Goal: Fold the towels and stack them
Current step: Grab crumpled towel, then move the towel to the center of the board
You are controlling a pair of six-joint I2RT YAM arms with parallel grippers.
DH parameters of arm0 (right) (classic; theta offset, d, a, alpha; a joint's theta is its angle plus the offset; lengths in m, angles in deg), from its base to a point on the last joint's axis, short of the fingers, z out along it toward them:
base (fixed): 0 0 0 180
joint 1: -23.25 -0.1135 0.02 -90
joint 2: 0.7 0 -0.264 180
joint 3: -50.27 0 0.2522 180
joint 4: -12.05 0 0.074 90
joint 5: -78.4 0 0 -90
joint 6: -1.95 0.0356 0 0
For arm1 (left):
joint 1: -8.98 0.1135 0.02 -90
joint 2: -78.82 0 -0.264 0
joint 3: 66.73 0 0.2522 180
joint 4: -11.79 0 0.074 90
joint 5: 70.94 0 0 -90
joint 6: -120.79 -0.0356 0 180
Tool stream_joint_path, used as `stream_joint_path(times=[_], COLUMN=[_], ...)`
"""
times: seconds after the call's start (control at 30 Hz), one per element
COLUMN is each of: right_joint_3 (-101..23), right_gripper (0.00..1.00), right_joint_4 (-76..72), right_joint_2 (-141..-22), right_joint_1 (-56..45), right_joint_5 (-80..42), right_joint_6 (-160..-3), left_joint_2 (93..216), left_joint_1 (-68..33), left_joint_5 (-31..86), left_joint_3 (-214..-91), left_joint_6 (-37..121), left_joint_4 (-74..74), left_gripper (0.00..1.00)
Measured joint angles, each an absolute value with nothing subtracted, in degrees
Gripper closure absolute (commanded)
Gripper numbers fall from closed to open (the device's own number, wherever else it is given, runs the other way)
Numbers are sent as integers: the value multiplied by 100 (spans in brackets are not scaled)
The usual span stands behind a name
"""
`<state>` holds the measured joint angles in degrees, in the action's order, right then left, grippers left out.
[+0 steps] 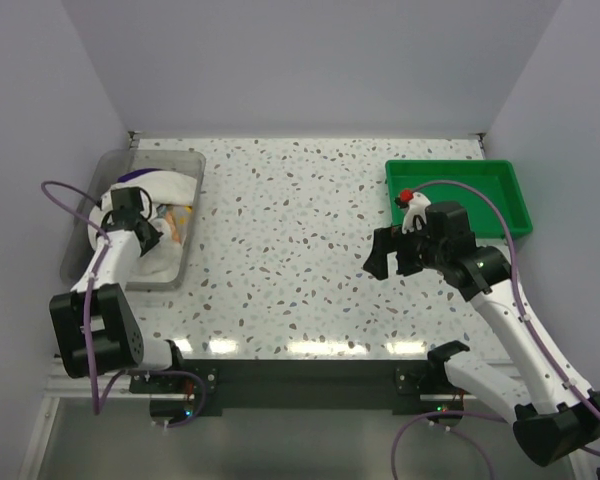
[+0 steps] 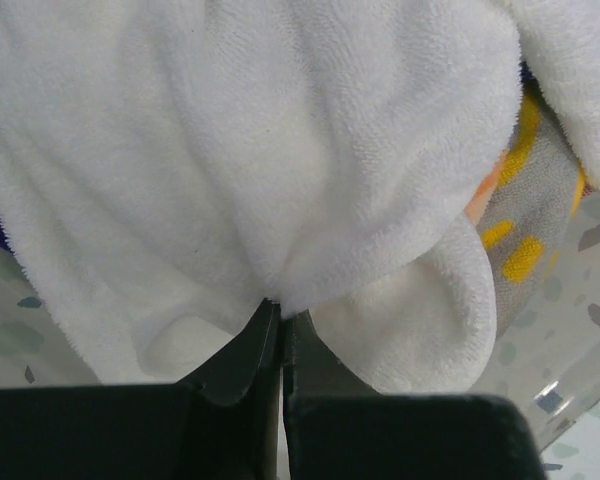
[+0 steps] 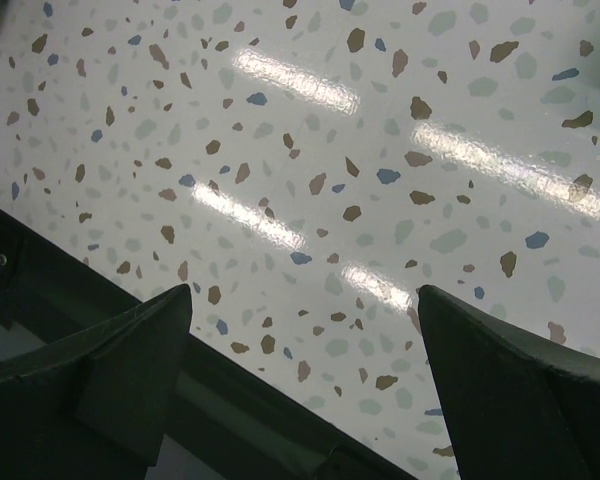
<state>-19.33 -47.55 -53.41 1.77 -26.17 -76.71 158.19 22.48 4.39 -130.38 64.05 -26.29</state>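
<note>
Left gripper (image 2: 280, 305) down in the clear bin (image 1: 194, 190), clamped on the white towel (image 2: 230, 150).
Its fingers are pressed tight together with a fold of the white pile pinched at their tips. The yellow-spotted grey towel (image 2: 535, 200) lies just beside it, partly under the white one, and a strip of the purple towel (image 1: 136, 176) shows at the bin's far end. The right gripper (image 3: 305, 292) hangs over the speckled table (image 3: 330, 120) near the green tray (image 1: 500, 190), fingers spread wide and holding nothing.
</note>
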Motion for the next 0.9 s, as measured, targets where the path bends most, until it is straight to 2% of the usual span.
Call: stream_joint_path(times=[0.13, 0.27, 0.43, 0.67, 0.8, 0.9], right_joint_3=[-1933, -1935, -1935, -1979, -2018, -2053], right_gripper=[1, 1, 1, 1, 1, 1], right_joint_4=[-4755, -4755, -4758, -4764, -4773, -4830], right_joint_2=[-5339, -5339, -5319, -5223, -5166, -5111], right_joint_1=[177, 177, 151, 68, -17, -81], right_joint_5=[-2613, -2615, -2613, -2591, -2464, -2293], right_joint_6=[-7674, -7671, -7671, -7667, -7652, -7641], left_joint_2=[15594, 15417, 15419, 15610, 15730, 15660], left_joint_1=[2230, 1994, 967, -620, -1426, -1953], left_joint_5=[502, 423, 296, 565, 758, 779], left_joint_3=[-13449, -14577, -16610, -18671, -19106, -18717], left_joint_6=[6269, 6210, 6138, 6120, 6118, 6123], left_joint_4=[-2926, -3335, -3691, -3934, -3934, -3875], left_gripper=[100, 100, 100, 100, 100, 100])
